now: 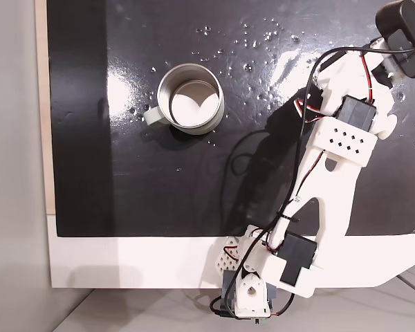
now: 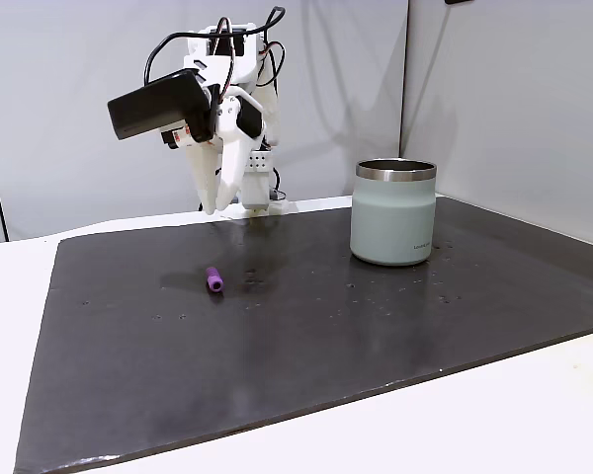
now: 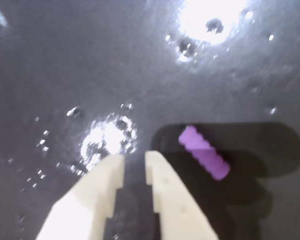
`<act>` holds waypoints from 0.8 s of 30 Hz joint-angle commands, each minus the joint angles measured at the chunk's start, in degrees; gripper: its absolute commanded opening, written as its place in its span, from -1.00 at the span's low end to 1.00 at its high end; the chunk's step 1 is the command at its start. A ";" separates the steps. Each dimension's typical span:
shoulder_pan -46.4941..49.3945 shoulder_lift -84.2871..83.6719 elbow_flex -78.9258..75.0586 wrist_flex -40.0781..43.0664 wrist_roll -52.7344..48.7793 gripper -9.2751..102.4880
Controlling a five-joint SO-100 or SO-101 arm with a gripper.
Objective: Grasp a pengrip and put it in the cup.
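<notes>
The hand [image 3: 134,159] is held narrowly parted and empty above the worktop [image 2: 376,336], beside the pengrip [image 3: 204,152].

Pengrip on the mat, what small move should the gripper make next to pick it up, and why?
Probably shift sideways over the pengrip, opening wider. In the wrist view the gripper is empty, its jaws barely apart, and the pengrip lies just right of them; it hangs above the mat.
</notes>
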 commanded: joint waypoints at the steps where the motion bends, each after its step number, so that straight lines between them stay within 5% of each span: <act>1: 1.32 -2.02 -5.89 0.44 -4.39 -0.81; 13: 4.04 -6.94 -7.73 11.34 -22.76 -0.48; 24: 4.57 -13.10 -7.82 16.35 -33.57 -0.46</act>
